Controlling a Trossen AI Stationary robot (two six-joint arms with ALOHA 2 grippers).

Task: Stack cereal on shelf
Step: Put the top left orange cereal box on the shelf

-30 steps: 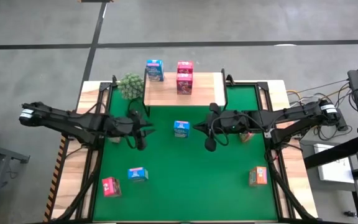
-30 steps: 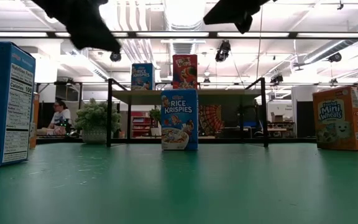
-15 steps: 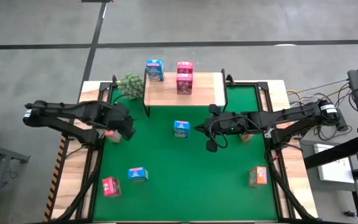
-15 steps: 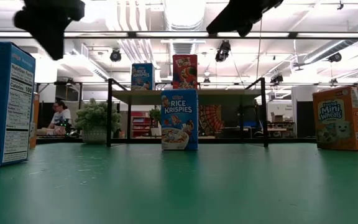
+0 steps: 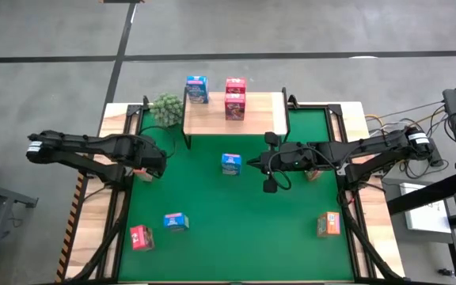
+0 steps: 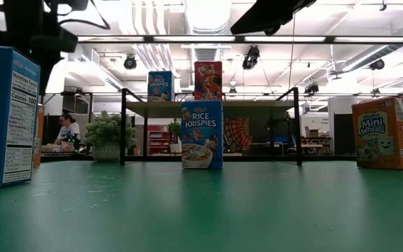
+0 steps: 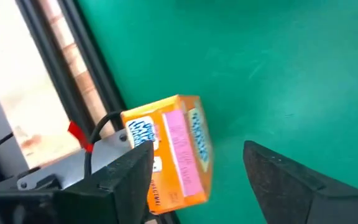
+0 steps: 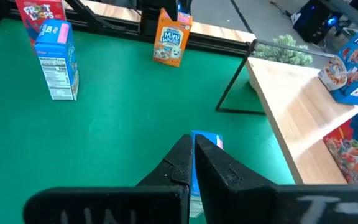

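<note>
Green matting covers my desk (image 5: 228,237), framed by pale wood edges and black rails. Beyond it, the low view looks into a big workshop with bright ceiling lights, and a person (image 6: 66,129) sits far back. A shelf (image 5: 212,119) stands at the far edge, with a plant (image 5: 165,108) beside its left end. On the shelf I see a blue box (image 5: 196,89) and two red boxes (image 5: 235,99), one behind the other. Another blue box (image 5: 230,163) stands on the mat just before the shelf. Near the front left are a third blue box (image 5: 176,222) and a pink-red box (image 5: 141,237); an orange box (image 5: 328,225) stands front right.

My left tool (image 7: 197,171) hangs over the mat's left edge with fingers spread wide apart, holding nothing. Below it, an orange box (image 7: 169,149) sits by the rail. My right tool (image 8: 193,158) hovers just right of the middle blue box (image 8: 205,143), fingers pressed together and empty.
</note>
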